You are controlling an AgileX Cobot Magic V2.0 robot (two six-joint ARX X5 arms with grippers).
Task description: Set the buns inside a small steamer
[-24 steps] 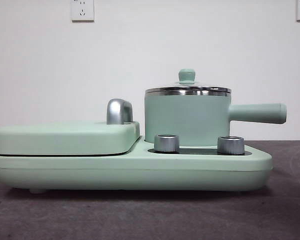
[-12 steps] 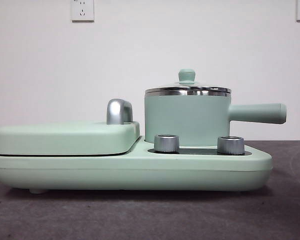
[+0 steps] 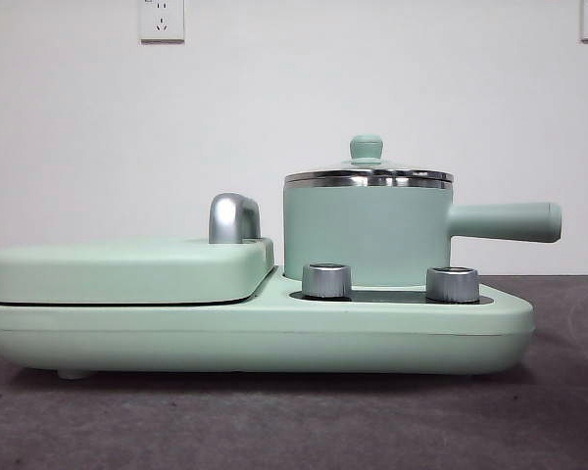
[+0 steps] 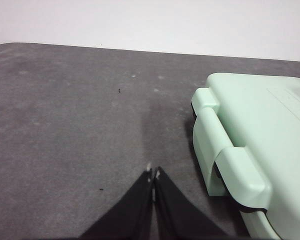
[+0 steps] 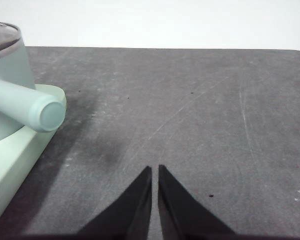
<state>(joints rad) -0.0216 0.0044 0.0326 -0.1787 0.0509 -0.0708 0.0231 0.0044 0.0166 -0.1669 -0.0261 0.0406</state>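
**Lid on, buns unseen**

While both arms wait, the left claw (image 4: pixel 153 175) and right claw (image 5: pixel 155 170) hover pinched nearly shut, empty, over the tabletop (image 5: pixel 190 100). The small steamer (image 3: pixel 367 230), lidded, stands beside the right claw; no buns visible.

All that shows of the robot is its two claws, each a pair of plain matte black jaws, flat-sided and tapering from a broad base at the bottom edge of the frame to a narrow point near the lower centre. The left claw (image 4: pixel 153 173) has small pale, worn-looking specks at its very tips. The right claw (image 5: pixel 155 168) is uniformly black, its tips cut to clean, sharp wedges.
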